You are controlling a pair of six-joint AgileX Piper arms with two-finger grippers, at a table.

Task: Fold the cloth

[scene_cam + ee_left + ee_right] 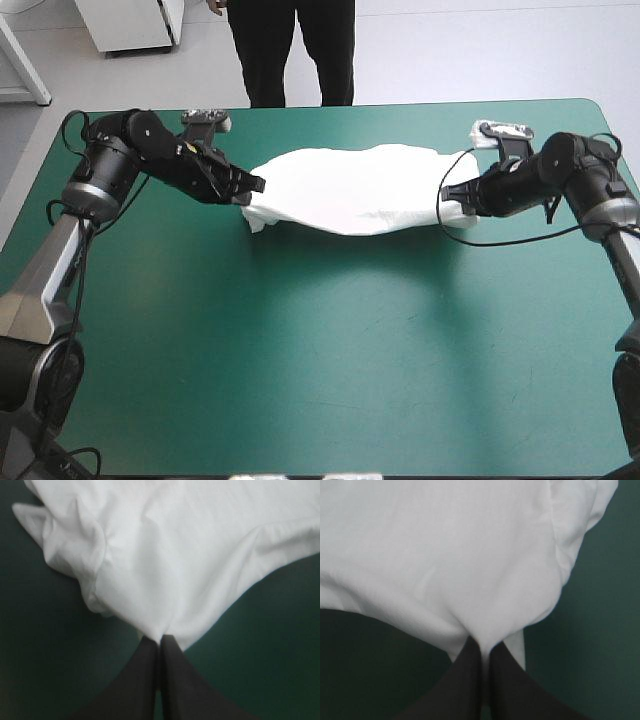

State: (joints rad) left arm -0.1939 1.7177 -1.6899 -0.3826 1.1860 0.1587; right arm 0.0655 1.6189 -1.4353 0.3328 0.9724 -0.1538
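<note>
The white T-shirt point(355, 188) hangs stretched between the two arms over the far half of the teal-green table point(320, 350), sagging in the middle. My left gripper point(255, 185) is shut on the shirt's left end, and my right gripper point(450, 192) is shut on its right end. In the left wrist view the black fingers point(142, 672) meet in a point with a pinch of the T-shirt point(175, 555) between the tips of that gripper point(160, 639). The right wrist view shows the same: cloth point(445, 555) gathers into the closed tips of the gripper point(482, 642).
A black cable point(500, 240) loops from the right wrist over the table near the shirt's right end. The near half of the table is bare teal-green cover.
</note>
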